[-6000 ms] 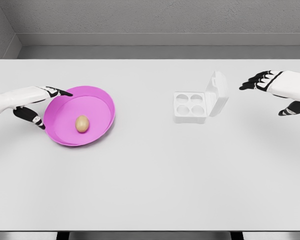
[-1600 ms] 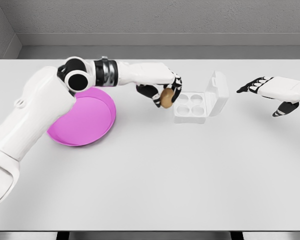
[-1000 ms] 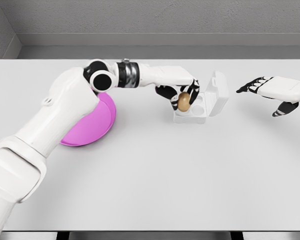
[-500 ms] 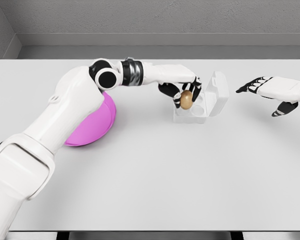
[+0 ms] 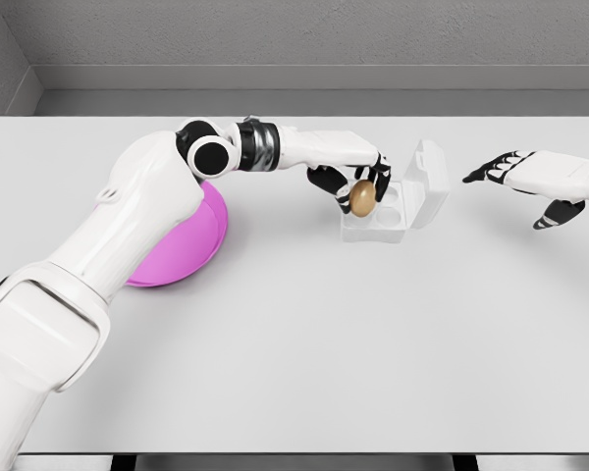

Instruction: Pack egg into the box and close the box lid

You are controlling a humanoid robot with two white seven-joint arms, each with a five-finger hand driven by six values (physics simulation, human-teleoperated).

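One smooth brown egg [image 5: 362, 199], pinched in the left hand [image 5: 357, 186], now hangs lower over the white four-cup plastic egg box [image 5: 374, 223]. Release looks near; the spread right hand [image 5: 526, 179] waits right of the raised lid.

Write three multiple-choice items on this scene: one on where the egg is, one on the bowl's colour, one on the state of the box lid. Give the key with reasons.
1. Where is the egg?
A. In the bowl
B. In the left hand, over the box
C. On the table by the right hand

2. What colour is the bowl?
A. Pink
B. Blue
C. Green

3. How does the box lid stand?
A. Shut flat
B. Open, raised at the box's right side
C. Lying off the box

Key: 1 B, the fingers grip the egg above the box's left cups. 2 A, its rim shows pink beside the arm. 3 B, the cups are uncovered.
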